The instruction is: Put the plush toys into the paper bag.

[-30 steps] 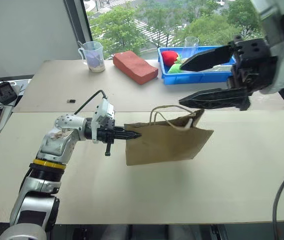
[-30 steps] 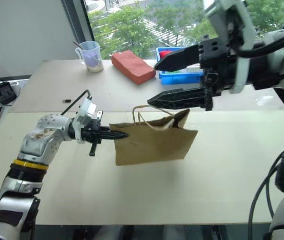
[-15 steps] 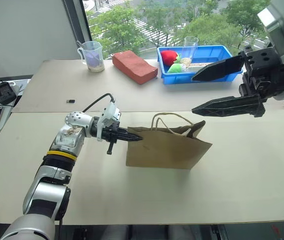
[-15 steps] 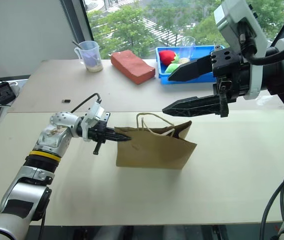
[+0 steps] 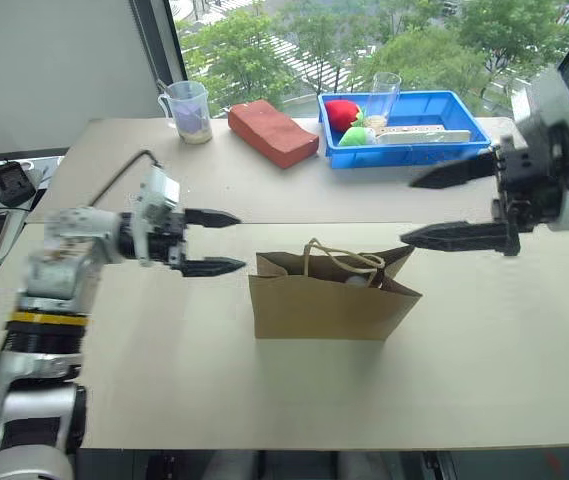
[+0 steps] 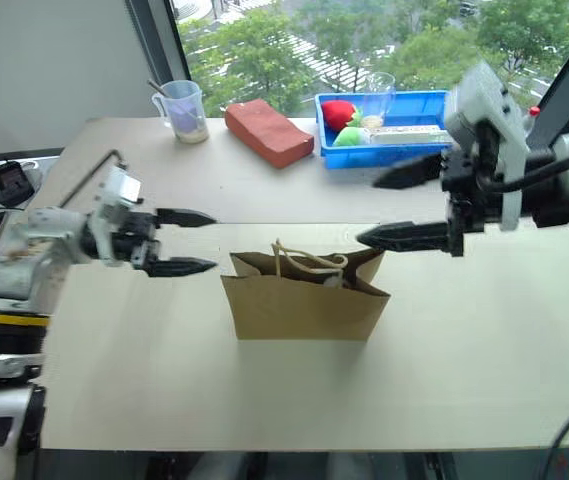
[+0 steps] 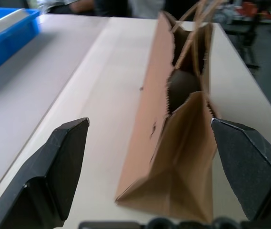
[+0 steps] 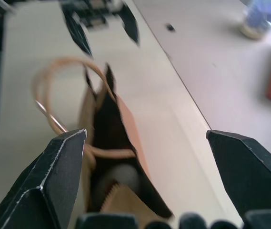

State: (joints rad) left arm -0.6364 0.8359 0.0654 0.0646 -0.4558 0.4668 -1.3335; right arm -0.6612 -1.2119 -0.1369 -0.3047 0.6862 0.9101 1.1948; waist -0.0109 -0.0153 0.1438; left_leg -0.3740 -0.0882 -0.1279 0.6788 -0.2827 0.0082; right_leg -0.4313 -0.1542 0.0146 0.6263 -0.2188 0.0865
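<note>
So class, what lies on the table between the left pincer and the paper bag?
Nothing: bare table separates the open left pincer from the standing paper bag, seen in both eye views.

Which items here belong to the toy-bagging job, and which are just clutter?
Job:
- paper bag, standing on the table
- pale toy showing inside the bag

Clutter:
- red brick
- measuring cup
- blue tray holding red and green soft things
- clear glass

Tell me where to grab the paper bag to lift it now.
Take the paper bag by its twisted loop handles, coming from above. It stands upright with the mouth open, and the handles arch over the rim; the thin walls would likely buckle in a side pinch.
</note>
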